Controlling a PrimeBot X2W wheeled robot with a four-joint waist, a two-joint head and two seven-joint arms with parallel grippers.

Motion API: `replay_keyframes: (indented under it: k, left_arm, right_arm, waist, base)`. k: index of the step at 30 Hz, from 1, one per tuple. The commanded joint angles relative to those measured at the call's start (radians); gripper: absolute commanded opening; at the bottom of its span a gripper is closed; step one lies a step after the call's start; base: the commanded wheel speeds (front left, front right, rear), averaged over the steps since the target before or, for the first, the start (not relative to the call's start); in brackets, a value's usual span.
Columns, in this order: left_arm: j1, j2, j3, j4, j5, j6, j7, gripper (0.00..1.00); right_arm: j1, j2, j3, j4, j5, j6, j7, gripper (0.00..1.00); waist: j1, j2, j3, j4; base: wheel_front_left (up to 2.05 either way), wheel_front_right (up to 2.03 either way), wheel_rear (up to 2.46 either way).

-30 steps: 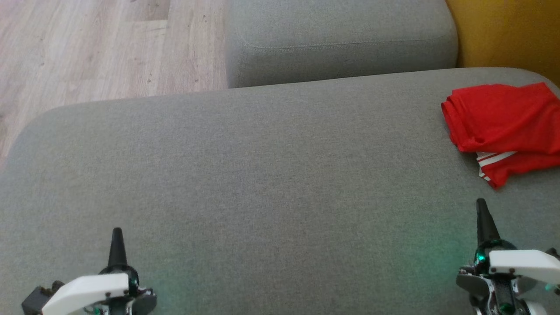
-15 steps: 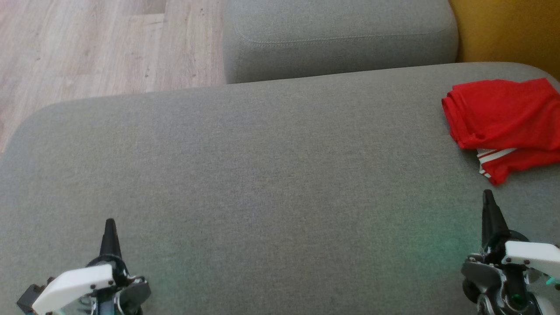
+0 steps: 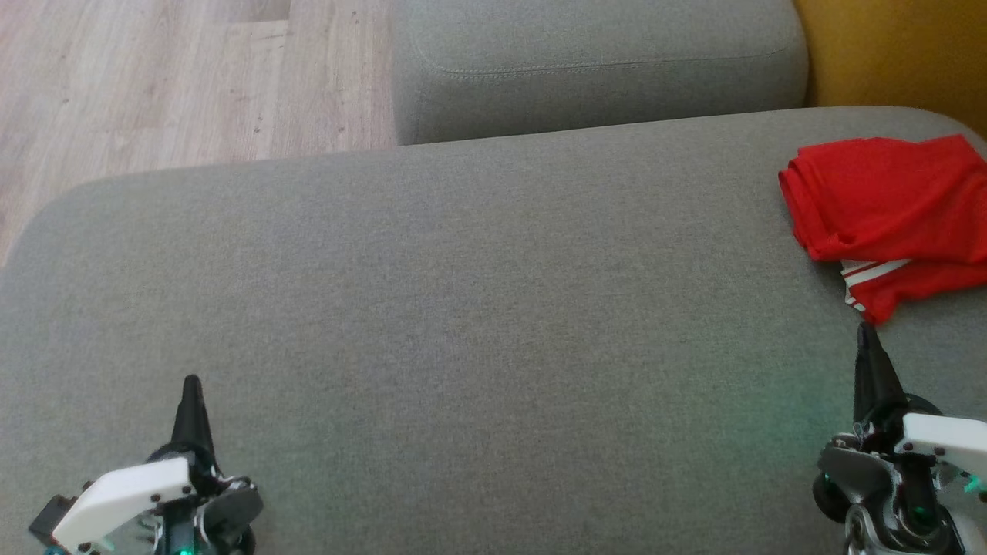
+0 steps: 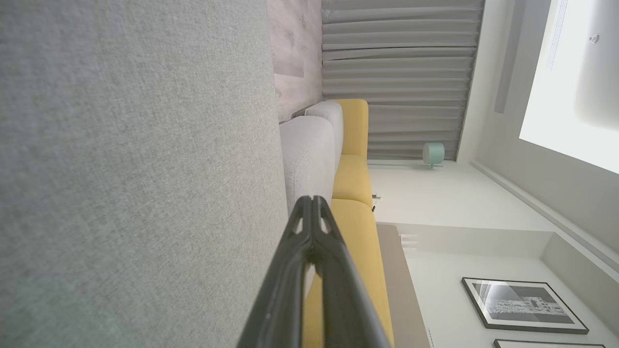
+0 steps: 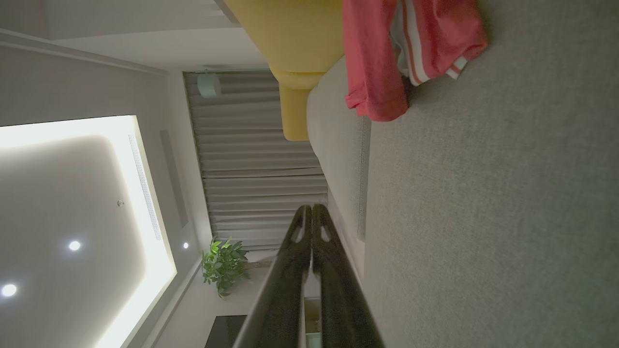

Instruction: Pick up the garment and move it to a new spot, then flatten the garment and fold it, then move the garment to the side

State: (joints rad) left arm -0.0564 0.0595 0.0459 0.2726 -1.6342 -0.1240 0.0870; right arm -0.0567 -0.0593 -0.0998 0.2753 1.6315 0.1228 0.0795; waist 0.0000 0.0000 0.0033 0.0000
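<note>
Both grippers are sitting low at the near edge of the head view, fingers pointing away from the robot. On the right gripper [image 3: 867, 337] the two dark fingers are pressing together tip to tip and gripping nothing. On the left gripper [image 3: 190, 387] the fingers are likewise closing against each other with nothing between them.

A red garment [image 3: 887, 196] is lying in a folded bundle at the far right end of the grey seat cushion [image 3: 463, 308], near its rounded corner and running off the right edge of the head view. A hem with white stripes [image 3: 867, 276] is sticking out from under the bundle on the near side. The right gripper is pointing towards that hem. In the right wrist view a stretch of bare cushion is lying between the fingertips and the cloth, so they are not touching. The left gripper is sitting well apart from the garment, over the cushion's near left part.

Beyond the cushion's far edge a second grey cushion [image 3: 594, 69] is standing, with yellow upholstery [image 3: 894, 54] beside it on the right and a pale wooden floor [image 3: 154, 85] stretching out on the left. Further off, grey curtains [image 4: 396, 72] are hanging, a framed picture [image 4: 524, 304] is showing on the wall, and a green plant [image 5: 225, 263] is standing near the curtains.
</note>
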Motion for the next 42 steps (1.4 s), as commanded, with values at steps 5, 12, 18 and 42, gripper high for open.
replay_keyframes:
  k: [5, 12, 18, 42]
  left_arm:
    - [-0.049, 0.011, 0.040, -0.029, 0.003, -0.007, 0.004, 0.00]
    - [-0.049, 0.009, 0.043, -0.028, 0.005, -0.007, 0.006, 0.00]
    - [-0.050, 0.008, 0.045, -0.028, 0.006, -0.007, 0.008, 0.00]
    - [-0.050, 0.003, 0.051, -0.028, 0.012, -0.007, 0.013, 0.00]
  right_arm:
    - [-0.048, -0.013, 0.017, -0.032, 0.003, 0.008, 0.009, 0.00]
    - [-0.049, -0.011, 0.014, -0.032, 0.001, 0.008, 0.011, 0.00]
    - [-0.049, -0.010, 0.012, -0.032, -0.001, 0.008, 0.013, 0.00]
    - [-0.049, -0.005, 0.005, -0.032, -0.007, 0.008, 0.018, 0.00]
  waist:
    - [0.0000, 0.0000, 0.000, 0.000]
    - [0.0000, 0.0000, 0.000, 0.000]
    - [0.0000, 0.0000, 0.000, 0.000]
    - [0.0000, 0.0000, 0.000, 0.000]
  base:
    - [0.00, 0.00, 0.00]
    - [0.00, 0.00, 0.00]
    - [0.00, 0.00, 0.00]
    - [0.00, 0.00, 0.00]
